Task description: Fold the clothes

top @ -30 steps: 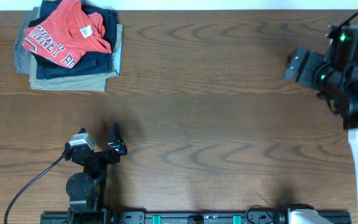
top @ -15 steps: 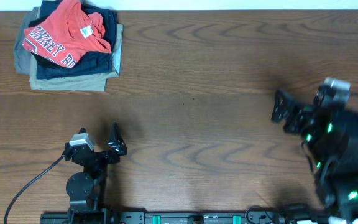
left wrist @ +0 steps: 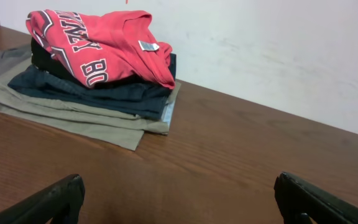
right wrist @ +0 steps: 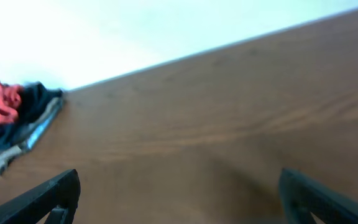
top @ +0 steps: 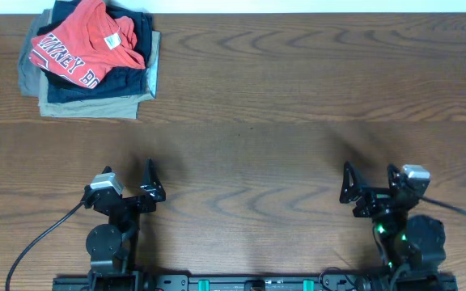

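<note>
one coral-red t-shirt (top: pixel 83 44) lies crumpled atop one stack of folded garments (top: pixel 95 103) at the far left corner of the table (top: pixel 281 81). two grippers — left gripper (top: pixel 132 184) and right gripper (top: pixel 370 184) — sit near the front edge, jaws spread, empty. a second ago the right gripper was at the far right edge; the left hasn't moved.

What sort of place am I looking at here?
Probably a robotics lab or test bench: a left arm and a right arm mounted at a wooden table, a plain white wall, and a red T-shirt on a pile of folded garments.
</note>
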Controlling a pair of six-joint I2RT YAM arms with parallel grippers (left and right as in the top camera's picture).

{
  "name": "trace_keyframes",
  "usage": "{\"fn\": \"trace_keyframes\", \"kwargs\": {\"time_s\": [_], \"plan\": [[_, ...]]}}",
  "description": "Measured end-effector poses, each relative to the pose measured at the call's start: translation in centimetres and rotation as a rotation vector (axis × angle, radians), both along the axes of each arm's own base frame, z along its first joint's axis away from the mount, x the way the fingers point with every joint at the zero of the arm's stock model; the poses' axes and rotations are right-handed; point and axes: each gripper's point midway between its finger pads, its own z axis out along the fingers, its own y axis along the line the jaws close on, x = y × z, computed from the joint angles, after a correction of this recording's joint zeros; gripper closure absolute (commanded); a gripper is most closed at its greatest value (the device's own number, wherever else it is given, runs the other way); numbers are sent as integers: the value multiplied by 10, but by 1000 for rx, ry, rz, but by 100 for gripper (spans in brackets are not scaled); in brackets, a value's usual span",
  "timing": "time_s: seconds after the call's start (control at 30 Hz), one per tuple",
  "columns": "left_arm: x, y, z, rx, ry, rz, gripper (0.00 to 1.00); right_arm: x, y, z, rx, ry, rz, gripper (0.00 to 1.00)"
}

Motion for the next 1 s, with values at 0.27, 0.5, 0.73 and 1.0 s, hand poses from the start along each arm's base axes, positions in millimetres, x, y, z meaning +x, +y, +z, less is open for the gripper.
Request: {"fn": "trace_keyframes", "kwargs": {"time_s": [0.27,0.5,0.73,1.0], "plan": [[0,0,0,0,0,0,2,6,2,-24,-9,-69,13,1],[0,0,0,0,0,0,2,11,6,-29,-29,-143,35,1],[0,0,0,0,0,0,2,10,10,7,-116,-310,64,1],[0,0,0,0,0,0,2,9,15,-3,-217,-288,102,1]]}}
